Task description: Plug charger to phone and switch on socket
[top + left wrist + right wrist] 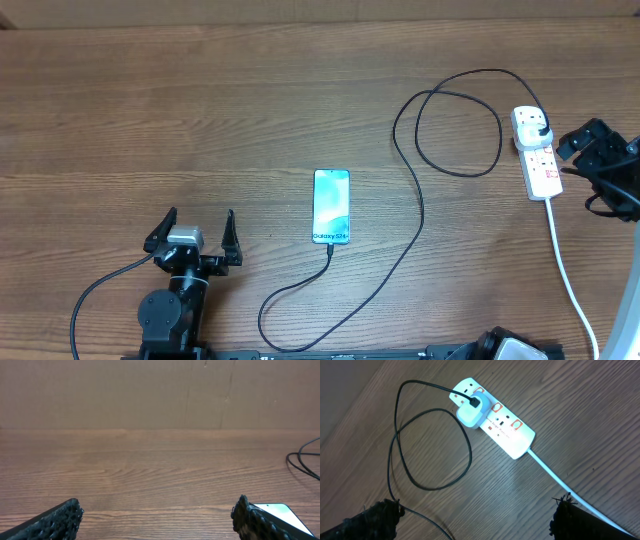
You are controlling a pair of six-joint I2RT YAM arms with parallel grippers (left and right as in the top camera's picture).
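Left of the phone [331,206], the left gripper [196,232] sits spread and empty. The charger [470,455] tip touches the phone's near end; seated or not, I cannot tell. Far right of the phone, the spread right gripper [476,507] hangs above the socket [507,430]. I think it is best to press the red switch [477,391] beside the charger with one fingertip only.

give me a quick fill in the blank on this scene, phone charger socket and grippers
1. The phone lies with its screen facing ___.
2. The charger cable is ___ in colour.
3. The socket has a thick cord that is ___ in colour.
4. The left gripper and right gripper are both ___ and hold nothing.

Missing words: up; black; white; open
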